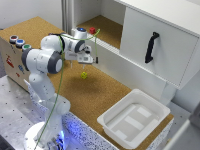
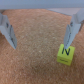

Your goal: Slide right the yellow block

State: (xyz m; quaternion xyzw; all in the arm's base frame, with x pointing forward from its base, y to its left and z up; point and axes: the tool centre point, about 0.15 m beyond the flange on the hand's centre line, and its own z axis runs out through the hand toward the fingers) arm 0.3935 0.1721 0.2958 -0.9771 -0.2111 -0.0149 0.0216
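You have the yellow block [image 1: 84, 75] lying alone on the cork table [image 1: 107, 92], near the middle of the surface and apart from everything else. The end effector [image 1: 86, 59] hangs above and slightly behind it, not touching. In the wrist view the fingers [image 2: 73, 31] stand wide apart with nothing between them, and the block [image 2: 65, 53] sits just below one fingertip, outside the gap.

Open cork surrounds the block on all sides. Toward the exterior view's right, the white tray [image 1: 134, 117] sits at the table's near corner, well apart from the block. The cabinet [image 1: 155, 47] with a black handle [image 1: 151, 47] bounds the far edge.

A red block [image 1: 92, 30] rests in the open recess [image 1: 107, 27] behind the arm. The block's top carries a dark letter N.
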